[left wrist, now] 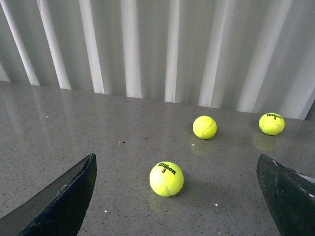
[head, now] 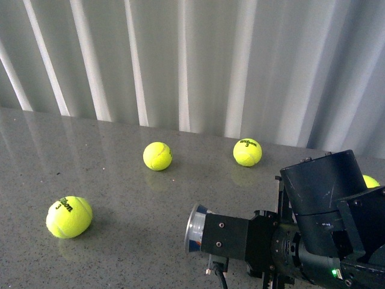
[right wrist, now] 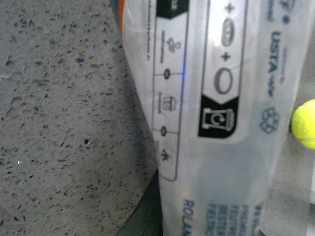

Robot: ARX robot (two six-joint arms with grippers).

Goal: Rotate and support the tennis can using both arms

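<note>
Left wrist view: left gripper (left wrist: 175, 156) has its fingers (left wrist: 64, 201) spread wide and is holding nothing. Between them you see table (left wrist: 74, 123), the near ball (left wrist: 166, 178) and two more balls further back. Only a sliver of the can shows in this view, at the right edge, and the left arm is out of the front view.

Front view, left to right:
- The near ball comes first, with a second ball (head: 157, 155) further back.
- Next is the can (head: 195, 227). Only its rimmed end shows, poking leftward past the right gripper (head: 225, 233), lying roughly level and low over the table.
- A third ball (head: 247, 152) sits behind, and a fourth ball (head: 370, 180) peeks past the right arm.

Right wrist view: the can's label fills the frame, very close. Only a bit of dark jaw shows at the bottom, so you cannot tell whether the right gripper is clamped on the can or merely alongside it.

Step, as judged: the right arm is at the can and the left arm's support has not begun.

Next move:
- Carry the left gripper across to the can's free end, clear of the near ball.
- Keep the fingers apart until they straddle the tube, then close gently, since thin plastic likely flexes and slips.
- Confirm the right hold before rotating.
</note>
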